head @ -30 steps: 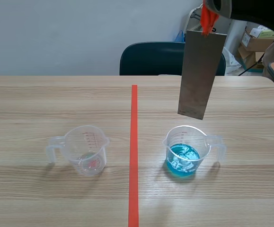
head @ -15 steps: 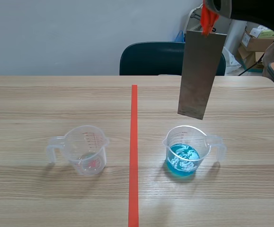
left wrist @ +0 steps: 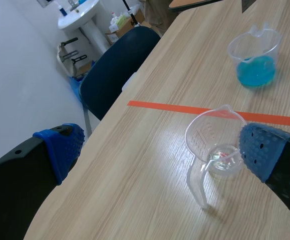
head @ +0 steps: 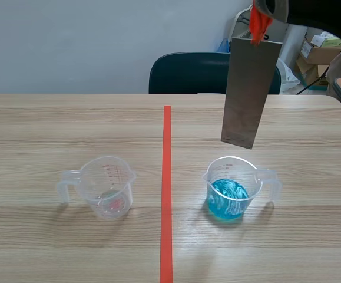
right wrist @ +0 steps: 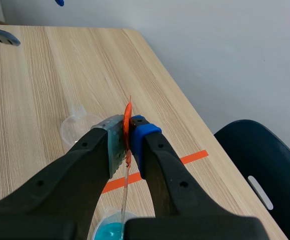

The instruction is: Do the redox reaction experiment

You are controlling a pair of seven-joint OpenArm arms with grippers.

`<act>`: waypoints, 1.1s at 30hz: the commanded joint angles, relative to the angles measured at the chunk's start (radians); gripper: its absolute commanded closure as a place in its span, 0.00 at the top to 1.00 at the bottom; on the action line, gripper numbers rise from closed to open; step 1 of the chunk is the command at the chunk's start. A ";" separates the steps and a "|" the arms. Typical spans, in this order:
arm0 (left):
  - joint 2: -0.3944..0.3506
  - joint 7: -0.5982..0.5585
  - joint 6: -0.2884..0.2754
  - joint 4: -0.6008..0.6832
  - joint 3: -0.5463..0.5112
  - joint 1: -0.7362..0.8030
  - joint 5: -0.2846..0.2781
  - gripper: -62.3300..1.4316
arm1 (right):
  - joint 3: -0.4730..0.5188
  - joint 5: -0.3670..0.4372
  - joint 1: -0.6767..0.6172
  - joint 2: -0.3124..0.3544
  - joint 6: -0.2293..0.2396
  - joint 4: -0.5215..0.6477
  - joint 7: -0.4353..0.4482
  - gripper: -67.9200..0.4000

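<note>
A grey metal plate (head: 250,88) hangs upright from an orange-red tag (head: 258,25). My right gripper (head: 269,7) holds it above a clear beaker of blue liquid (head: 231,188); the plate's lower edge is a little above the beaker's rim. In the right wrist view my right gripper (right wrist: 129,132) is shut on the tag (right wrist: 127,116), the plate (right wrist: 125,192) shows edge-on, and the blue beaker (right wrist: 109,232) lies below. An almost empty clear beaker (head: 106,187) stands left of the tape line. My left gripper (left wrist: 161,146) is open, raised over the table with that beaker (left wrist: 217,145) by its right finger.
An orange-red tape line (head: 166,188) splits the table (head: 40,130). A dark blue chair (head: 188,73) stands behind the far edge, with boxes (head: 320,50) at the back right. The left wrist view also shows the blue beaker (left wrist: 255,60) beyond the tape.
</note>
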 commanded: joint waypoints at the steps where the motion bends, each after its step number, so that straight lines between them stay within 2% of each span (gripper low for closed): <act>1: 0.006 -0.034 -0.017 0.004 -0.008 -0.005 -0.014 1.00 | 0.007 0.011 0.015 0.000 0.006 0.011 0.014 0.02; 10: 0.007 -0.205 -0.029 -0.030 -0.008 0.056 -0.011 1.00 | 0.007 0.011 0.015 0.000 0.006 0.011 0.019 0.02; 21: 0.007 -0.473 -0.047 -0.218 -0.008 0.117 -0.003 1.00 | 0.007 0.011 0.015 0.000 0.006 0.011 0.019 0.02; 27: 0.006 -0.535 -0.046 -0.304 -0.008 0.116 0.002 1.00 | 0.007 0.011 0.015 0.000 0.006 0.011 0.019 0.02; 33: 0.007 -0.546 -0.046 -0.311 -0.008 0.116 0.024 1.00 | 0.007 0.011 0.015 0.000 0.006 0.011 0.019 0.02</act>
